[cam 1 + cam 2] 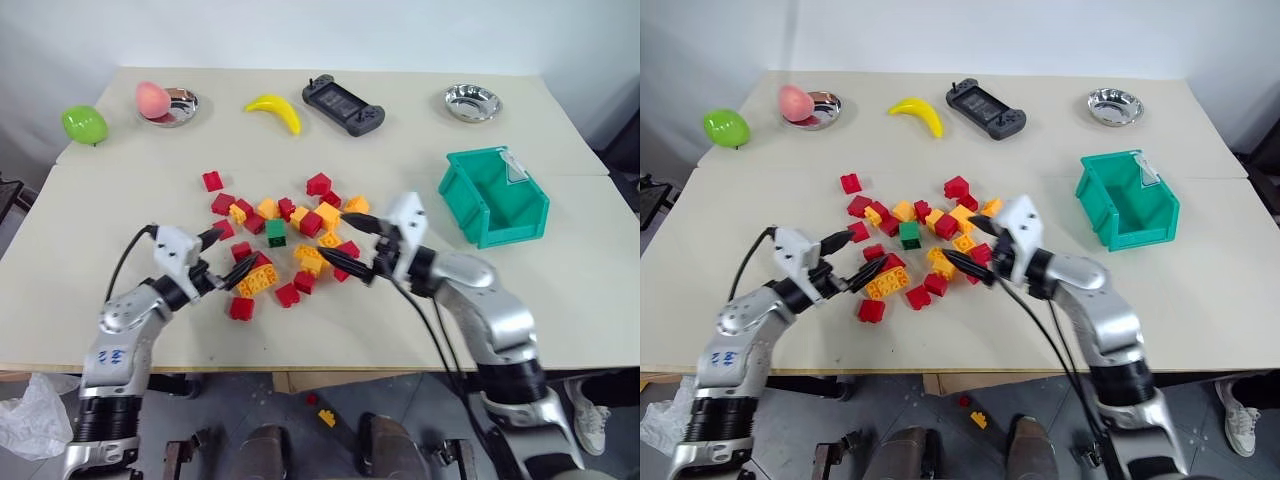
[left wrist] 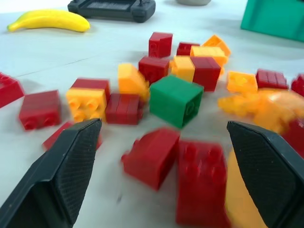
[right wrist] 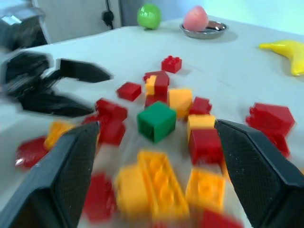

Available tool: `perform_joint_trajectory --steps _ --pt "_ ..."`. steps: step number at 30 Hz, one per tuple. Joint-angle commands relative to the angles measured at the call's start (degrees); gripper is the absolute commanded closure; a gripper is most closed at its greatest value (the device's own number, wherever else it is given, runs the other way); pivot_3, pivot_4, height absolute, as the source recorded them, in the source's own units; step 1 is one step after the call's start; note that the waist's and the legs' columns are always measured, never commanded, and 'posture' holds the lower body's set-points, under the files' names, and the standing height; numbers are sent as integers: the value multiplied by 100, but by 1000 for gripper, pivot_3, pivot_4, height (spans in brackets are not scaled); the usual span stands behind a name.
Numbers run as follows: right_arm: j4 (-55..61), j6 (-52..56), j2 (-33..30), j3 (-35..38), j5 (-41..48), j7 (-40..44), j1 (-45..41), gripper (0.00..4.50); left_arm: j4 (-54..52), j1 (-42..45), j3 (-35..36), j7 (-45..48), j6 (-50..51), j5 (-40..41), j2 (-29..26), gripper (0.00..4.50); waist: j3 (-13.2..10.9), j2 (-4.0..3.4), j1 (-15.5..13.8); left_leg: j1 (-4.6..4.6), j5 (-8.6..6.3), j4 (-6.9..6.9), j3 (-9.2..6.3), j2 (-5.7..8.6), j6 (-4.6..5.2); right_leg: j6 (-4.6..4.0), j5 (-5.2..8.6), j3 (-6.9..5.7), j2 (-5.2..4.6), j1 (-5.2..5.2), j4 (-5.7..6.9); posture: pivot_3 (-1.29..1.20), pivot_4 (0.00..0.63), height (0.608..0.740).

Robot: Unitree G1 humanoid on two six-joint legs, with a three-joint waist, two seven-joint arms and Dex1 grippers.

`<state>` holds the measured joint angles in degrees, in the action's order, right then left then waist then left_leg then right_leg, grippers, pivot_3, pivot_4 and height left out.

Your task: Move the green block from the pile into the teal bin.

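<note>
The green block [image 1: 276,234] lies in the middle of the pile [image 1: 290,245] of red and yellow bricks, on the table. It also stands out in the left wrist view as the green block [image 2: 175,100] and in the right wrist view as the green block [image 3: 156,120]. My left gripper [image 1: 225,259] hovers open at the pile's left edge, pointing toward it. On the pile's right side my right gripper [image 1: 360,246] is open and empty above the bricks. The teal bin [image 1: 492,196] stands to the right of the pile, with nothing visible inside.
Along the far edge sit a lime-green fruit [image 1: 84,124], a peach in a steel bowl [image 1: 166,104], a banana [image 1: 275,111], a black game controller [image 1: 343,105] and an empty steel bowl [image 1: 472,101]. One yellow brick [image 1: 327,418] lies on the floor below the table.
</note>
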<state>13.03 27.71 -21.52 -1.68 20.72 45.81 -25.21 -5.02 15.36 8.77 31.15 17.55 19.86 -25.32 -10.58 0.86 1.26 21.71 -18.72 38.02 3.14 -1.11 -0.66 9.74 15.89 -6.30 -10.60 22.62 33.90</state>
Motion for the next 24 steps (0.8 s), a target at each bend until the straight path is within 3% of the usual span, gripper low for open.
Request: perform_joint_trajectory --steps 1,9,14,21,24 --pt "114 -555 -563 712 410 645 482 30 -755 275 -394 -674 1143 -26 244 0 0 0 -25 -1 0 0 0 0 1 0 0 0 0 -2 -2 0 150 740" --pt "266 -971 -1182 1266 787 1130 1097 30 -445 1363 -871 -1948 2814 -598 744 0 0 0 -137 -13 1 6 5 -3 -2 1 -1 3 4 -13 -1 0 150 740" --pt "927 -822 -1323 1302 1094 1104 1519 30 252 1975 -932 -2329 3191 -860 1052 0 0 0 -234 -12 0 10 4 -1 -1 5 -3 2 4 -16 -7 0 150 740" --pt "1534 -660 -1329 1245 1362 886 1872 30 1099 2442 -1093 -2149 3102 -946 1266 0 0 0 -281 -14 0 20 5 -1 -1 6 -3 3 4 -22 -6 0 150 740" --pt "1667 -613 -1371 1258 1420 824 1931 0 1138 2507 -1107 -2005 3268 -921 1209 616 0 0 -279 -15 0 20 4 -1 0 6 -4 3 4 -23 -6 0 150 740"
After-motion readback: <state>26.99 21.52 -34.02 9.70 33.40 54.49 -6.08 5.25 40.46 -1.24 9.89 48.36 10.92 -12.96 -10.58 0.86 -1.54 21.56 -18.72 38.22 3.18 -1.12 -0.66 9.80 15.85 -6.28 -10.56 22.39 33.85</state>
